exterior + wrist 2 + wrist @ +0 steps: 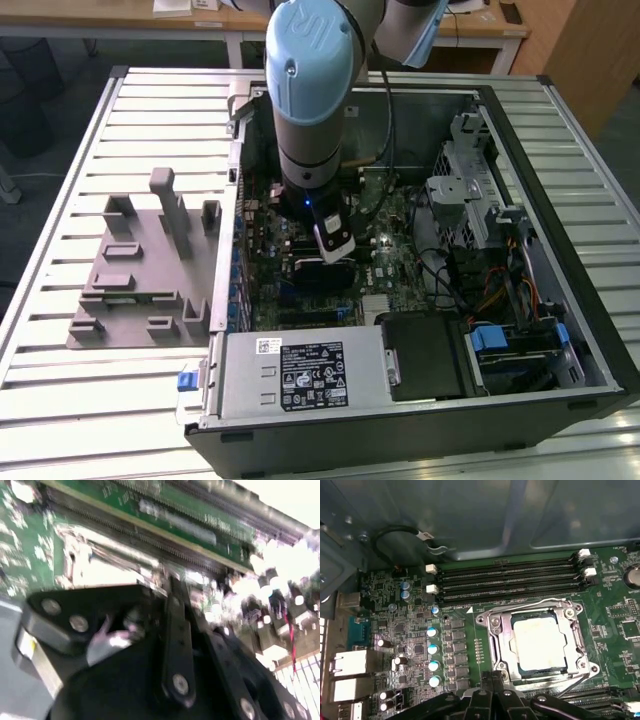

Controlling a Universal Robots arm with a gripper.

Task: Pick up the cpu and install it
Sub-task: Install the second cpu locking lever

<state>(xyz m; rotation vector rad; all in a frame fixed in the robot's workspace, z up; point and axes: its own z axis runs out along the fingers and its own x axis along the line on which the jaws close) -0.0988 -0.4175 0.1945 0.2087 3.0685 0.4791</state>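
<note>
1. We are seeing the arm [310, 90] reaching straight down into the computer case [560, 250].
2. The hand [492, 692] is hovering just beside the socket frame [535, 642]; it is shut.
3. The cpu [540, 642] is sitting in that frame.

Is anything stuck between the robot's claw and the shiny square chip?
Nothing visible. In the first wrist view, the pale silver square cpu already lies in the metal-framed socket on the green motherboard; the black gripper sits beside the socket with nothing visible between them.
</note>
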